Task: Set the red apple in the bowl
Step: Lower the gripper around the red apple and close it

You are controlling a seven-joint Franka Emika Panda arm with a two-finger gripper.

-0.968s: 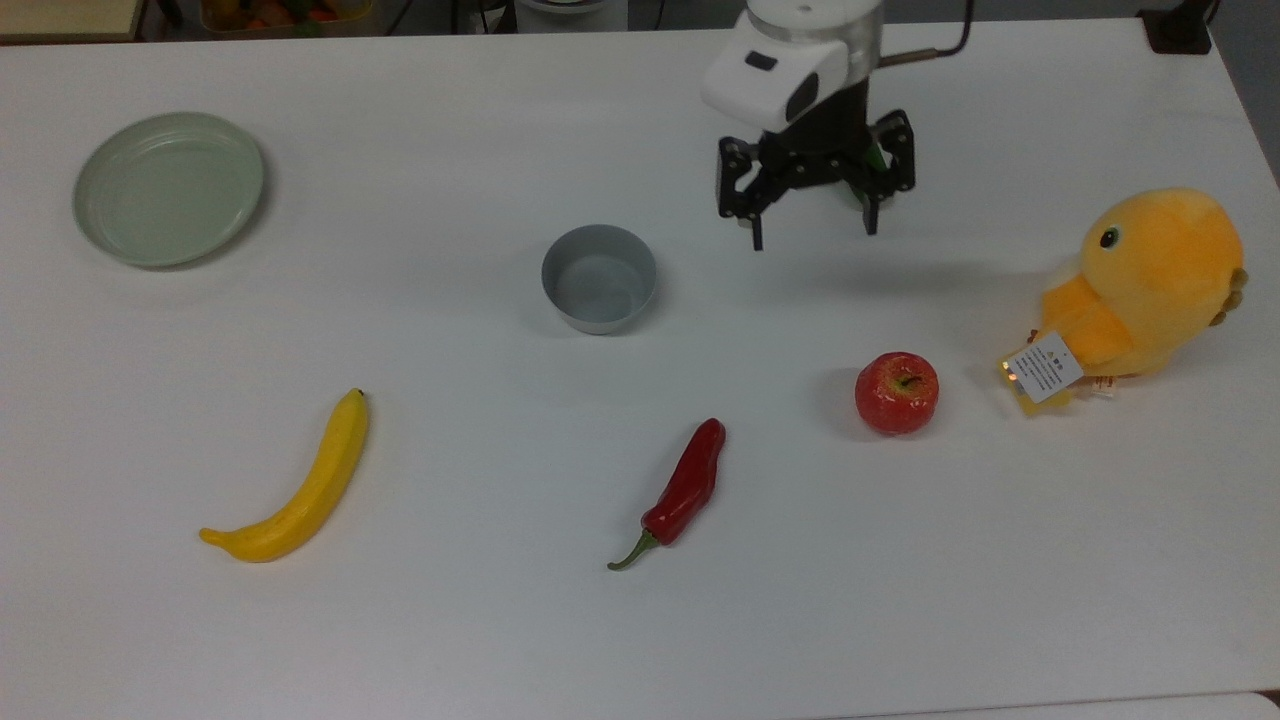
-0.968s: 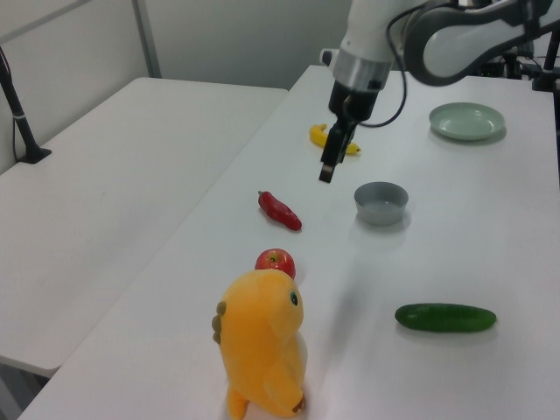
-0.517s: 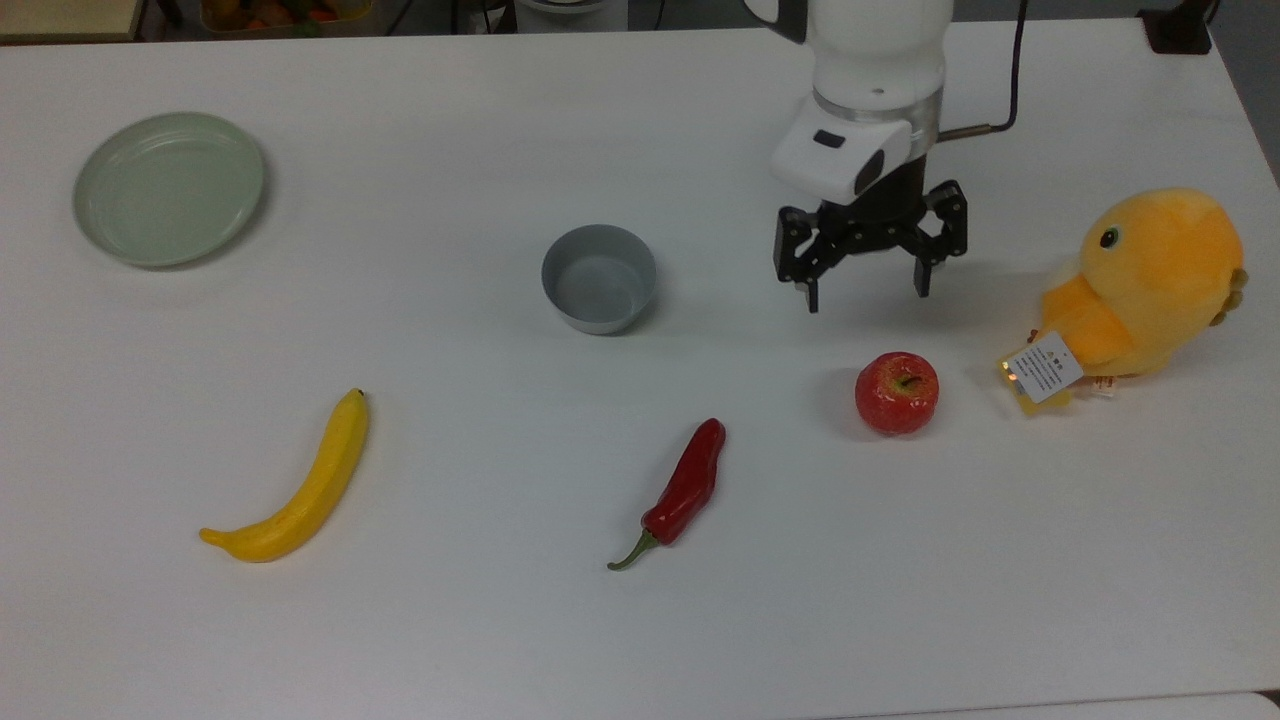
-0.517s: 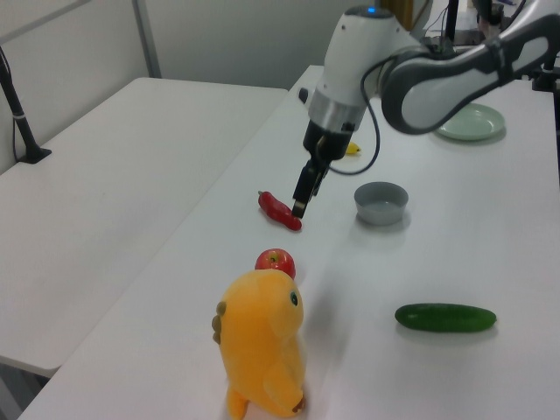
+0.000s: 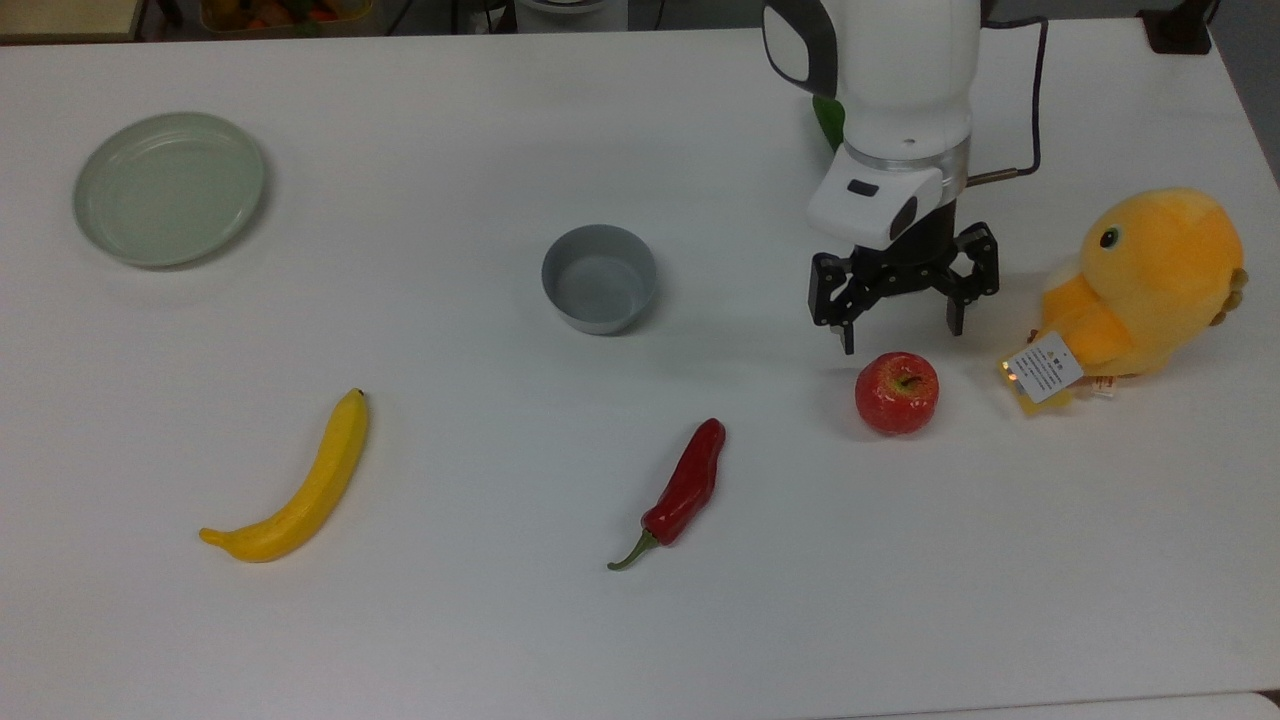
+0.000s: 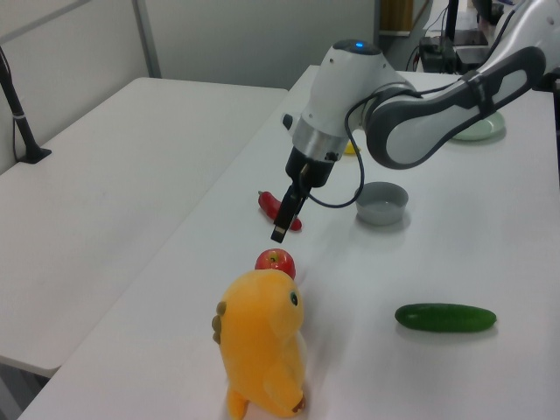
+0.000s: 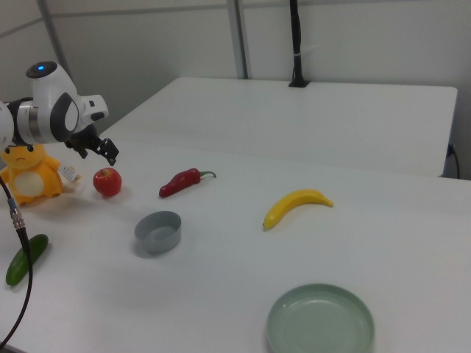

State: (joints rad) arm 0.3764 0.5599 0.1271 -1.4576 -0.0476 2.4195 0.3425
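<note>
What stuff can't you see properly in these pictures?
- The cucumber: in the top view the arm covers all but a green sliver.
- The banana: in the left view the arm hides most of it.
- The red apple: in the left view the plush toy covers its lower part.
- The tag on the plush toy: print too small to read in the top view.

white table (image 5: 450, 640) | apple (image 5: 897, 393) | bowl (image 5: 599, 278) | plate (image 5: 168, 187) | banana (image 5: 300, 490) | chili (image 5: 684, 489) | cucumber (image 6: 444, 317) | plush (image 5: 1150, 285)
</note>
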